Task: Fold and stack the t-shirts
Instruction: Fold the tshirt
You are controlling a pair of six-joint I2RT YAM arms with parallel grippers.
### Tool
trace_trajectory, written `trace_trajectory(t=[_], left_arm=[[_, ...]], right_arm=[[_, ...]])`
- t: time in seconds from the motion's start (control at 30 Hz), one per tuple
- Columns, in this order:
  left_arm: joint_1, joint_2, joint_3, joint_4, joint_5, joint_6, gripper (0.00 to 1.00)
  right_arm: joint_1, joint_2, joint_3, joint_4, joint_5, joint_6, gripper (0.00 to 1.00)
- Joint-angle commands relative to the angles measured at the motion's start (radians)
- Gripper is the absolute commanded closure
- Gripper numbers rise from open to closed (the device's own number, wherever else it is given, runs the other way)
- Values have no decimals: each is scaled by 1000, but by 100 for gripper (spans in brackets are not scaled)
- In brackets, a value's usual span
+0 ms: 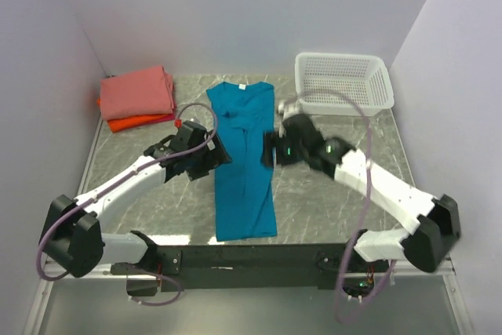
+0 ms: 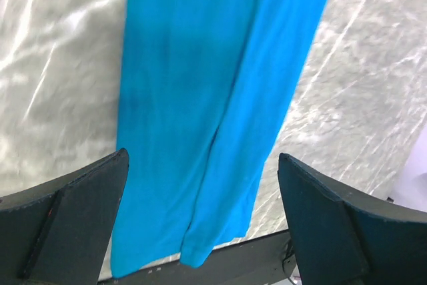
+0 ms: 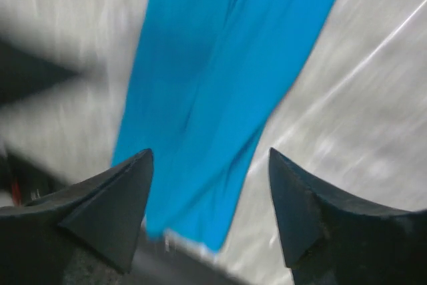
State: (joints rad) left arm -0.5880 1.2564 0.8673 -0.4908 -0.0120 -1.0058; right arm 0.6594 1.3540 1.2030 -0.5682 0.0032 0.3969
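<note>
A teal-blue t-shirt (image 1: 244, 166) lies flat in the middle of the table as a long narrow strip, its collar at the far end. My left gripper (image 1: 220, 156) hovers open at the strip's left edge. In the left wrist view the teal cloth (image 2: 213, 98) and its near hem lie below and between the spread fingers of the gripper (image 2: 201, 155). My right gripper (image 1: 271, 149) hangs open at the strip's right edge. The right wrist view is motion-blurred, with the teal cloth (image 3: 213, 65) beneath the open gripper (image 3: 210, 151). Folded t-shirts are stacked at the far left, salmon-pink (image 1: 138, 92) over orange (image 1: 133, 123).
A white mesh basket (image 1: 343, 82) stands at the far right, close behind the right arm. Walls close in the table on the left, right and back. The black base rail (image 1: 251, 256) runs along the near edge just below the shirt's hem.
</note>
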Motion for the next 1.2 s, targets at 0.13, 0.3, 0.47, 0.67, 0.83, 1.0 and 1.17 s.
trace_trajectory(t=[0.13, 0.3, 0.47, 0.67, 0.83, 1.0, 1.17], left_arm=[[31, 124, 148, 127, 125, 122, 0], [13, 250, 206, 219, 210, 136, 1], [-67, 378, 314, 213, 215, 167, 1], [-96, 474, 369, 228, 224, 165, 1], [-101, 524, 381, 228, 222, 168, 1], [-101, 580, 387, 230, 222, 165, 0], [-101, 603, 375, 212, 178, 154, 1]], right_arm=[[281, -185, -397, 92, 0, 247, 33], [413, -124, -477, 172, -19, 362, 49], [479, 26, -389, 156, 27, 361, 51], [494, 85, -372, 111, 86, 387, 51], [496, 85, -390, 114, 87, 401, 51], [500, 80, -421, 117, 66, 411, 52], [505, 42, -454, 108, 69, 413, 52]])
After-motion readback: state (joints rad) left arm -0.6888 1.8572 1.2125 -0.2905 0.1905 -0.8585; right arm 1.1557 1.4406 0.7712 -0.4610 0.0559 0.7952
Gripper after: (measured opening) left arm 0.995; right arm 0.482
